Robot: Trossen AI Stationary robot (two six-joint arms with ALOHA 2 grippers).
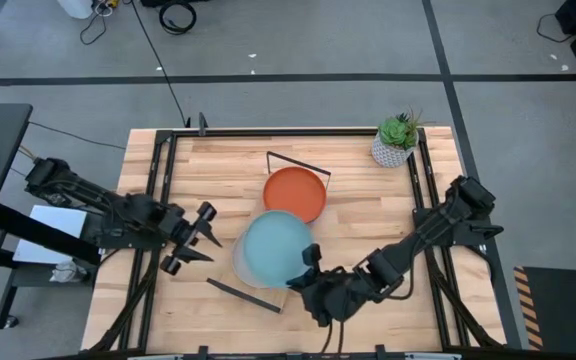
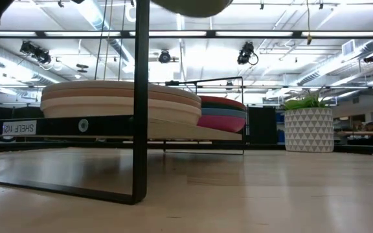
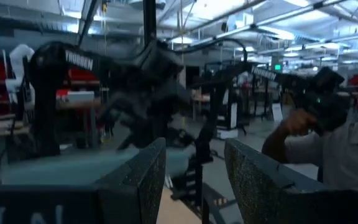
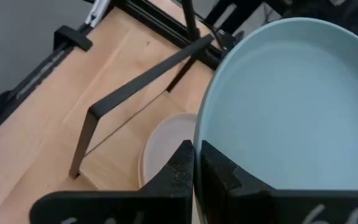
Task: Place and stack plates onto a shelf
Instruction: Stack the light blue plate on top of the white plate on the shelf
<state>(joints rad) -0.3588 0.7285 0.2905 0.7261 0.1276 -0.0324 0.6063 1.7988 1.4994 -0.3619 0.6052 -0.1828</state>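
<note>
High view: wood tabletop (image 1: 208, 165) on grey floor; shelf (image 1: 255, 262) runs diagonally; right pincer (image 1: 309, 266) grips light-blue plate (image 1: 276, 250); left pincer (image 1: 206, 234) released.

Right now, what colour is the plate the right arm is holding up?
Light blue plate, pinched at its rim by the right gripper; the right wrist view shows it best.

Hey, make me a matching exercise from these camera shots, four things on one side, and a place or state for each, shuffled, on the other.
Things:
1. light blue round plate
2. orange round plate
3. white potted plant
4. left gripper

Places or states:
A. at the table's far right corner
B. open, holding nothing, beside the near stack
C. clamped at its rim by the right gripper, above a cream plate
D. topmost on the far stack on the light-wood shelf

Pairs: 1-C, 2-D, 3-A, 4-B
</note>
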